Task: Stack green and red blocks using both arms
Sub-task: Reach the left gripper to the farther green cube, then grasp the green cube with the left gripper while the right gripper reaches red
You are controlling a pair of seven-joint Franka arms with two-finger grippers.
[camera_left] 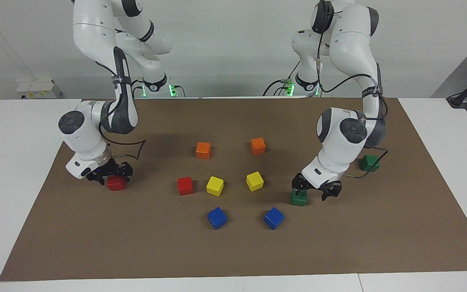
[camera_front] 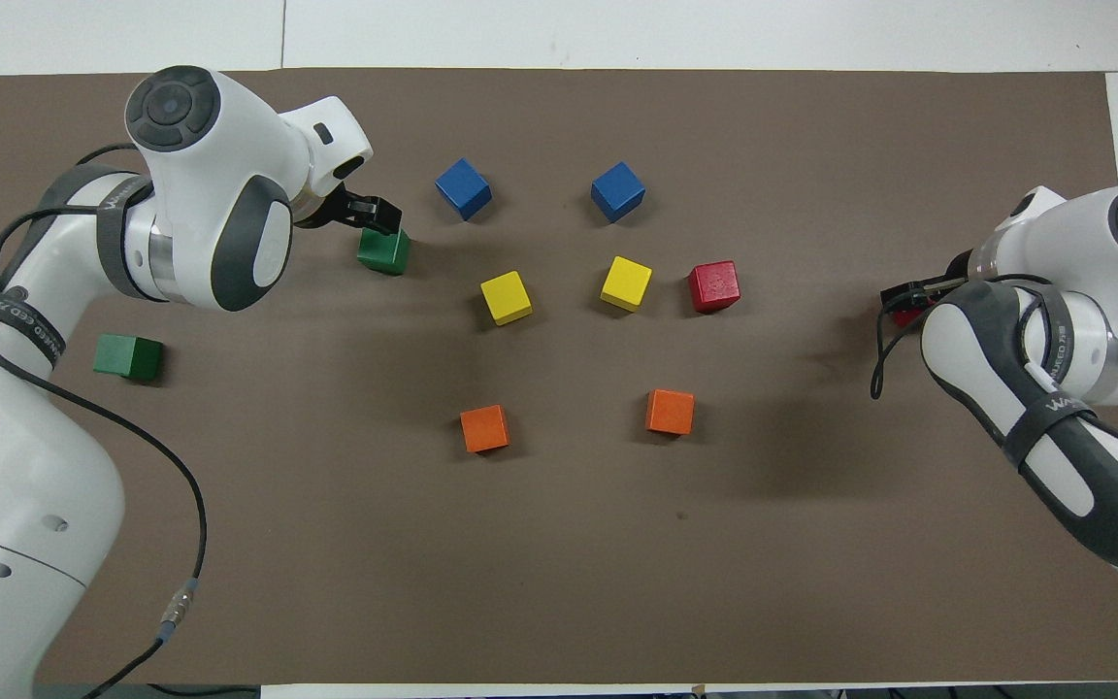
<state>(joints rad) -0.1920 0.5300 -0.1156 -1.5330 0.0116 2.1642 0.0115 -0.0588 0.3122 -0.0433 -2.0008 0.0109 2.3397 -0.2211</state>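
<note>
My left gripper [camera_left: 315,192] is open, low over a dark green block [camera_left: 298,197]; the block lies under the finger toward the table's middle. It also shows in the overhead view [camera_front: 384,250], just beside that gripper [camera_front: 370,218]. A second green block [camera_left: 369,163] [camera_front: 128,355] lies nearer to the robots at the left arm's end. My right gripper [camera_left: 111,175] is open, low over a red block [camera_left: 116,183] at the right arm's end. In the overhead view that arm hides most of this block [camera_front: 904,316]. A second red block [camera_left: 185,185] [camera_front: 714,285] lies beside the yellow cubes.
Two orange cubes [camera_left: 203,150] [camera_left: 258,145] lie nearest the robots, two yellow cubes [camera_left: 215,186] [camera_left: 254,181] in the middle, and two blue cubes [camera_left: 217,217] [camera_left: 274,217] farthest. All rest on a brown mat [camera_left: 379,243] on the white table.
</note>
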